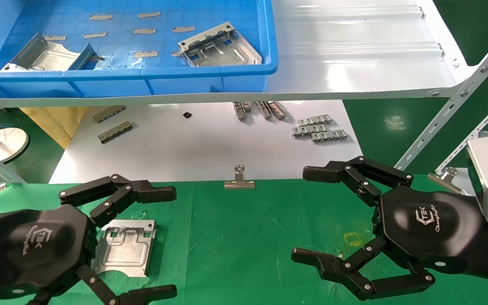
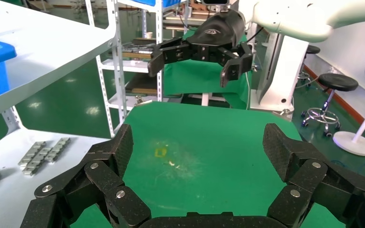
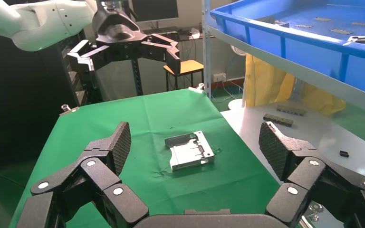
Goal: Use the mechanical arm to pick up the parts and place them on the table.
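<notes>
Left gripper (image 1: 165, 243), jaws spread, is hovering over one part (image 1: 124, 247) lying on the green table (image 1: 244, 245); the blue bin (image 1: 210, 78) is holding two more parts (image 1: 220, 45).

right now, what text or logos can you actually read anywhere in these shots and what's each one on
"TEK": white logo on the black palm of the left gripper, which hangs open above the part on the table.
"TEK": the same white logo on the palm of the right gripper, open over the green cloth.
A line of script under each logo: too small to read.
Small yellow square on the cloth: a mark only, no writing.
Nothing else is readable.
</notes>
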Motion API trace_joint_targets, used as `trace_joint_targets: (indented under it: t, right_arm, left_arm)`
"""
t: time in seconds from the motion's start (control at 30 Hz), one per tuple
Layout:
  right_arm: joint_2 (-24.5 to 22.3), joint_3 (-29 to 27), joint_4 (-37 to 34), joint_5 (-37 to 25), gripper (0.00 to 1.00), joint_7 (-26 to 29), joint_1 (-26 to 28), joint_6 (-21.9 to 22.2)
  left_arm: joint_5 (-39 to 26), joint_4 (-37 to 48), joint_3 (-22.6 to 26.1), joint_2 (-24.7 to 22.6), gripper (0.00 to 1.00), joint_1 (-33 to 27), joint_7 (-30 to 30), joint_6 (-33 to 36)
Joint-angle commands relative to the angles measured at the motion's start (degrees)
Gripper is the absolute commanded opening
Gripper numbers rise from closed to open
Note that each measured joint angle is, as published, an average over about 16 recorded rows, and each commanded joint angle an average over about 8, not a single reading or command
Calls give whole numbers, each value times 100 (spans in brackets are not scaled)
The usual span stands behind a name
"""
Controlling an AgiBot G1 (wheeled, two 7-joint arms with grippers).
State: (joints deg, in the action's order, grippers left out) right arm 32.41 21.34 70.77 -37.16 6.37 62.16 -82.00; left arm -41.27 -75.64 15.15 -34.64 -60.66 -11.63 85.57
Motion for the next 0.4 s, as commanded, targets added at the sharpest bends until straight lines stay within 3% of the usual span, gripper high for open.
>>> trace_joint_targets:
  t: [0.03, 0.4]
  right_arm:
    - [0, 0, 0, 0, 100, 0, 0, 0]
    - [0, 0, 0, 0, 100, 0, 0, 0]
  left_arm:
    - [-1, 23, 8, -1, 100, -7, 17, -2]
    - [-33, 129, 53, -22, 100, -53, 59, 3]
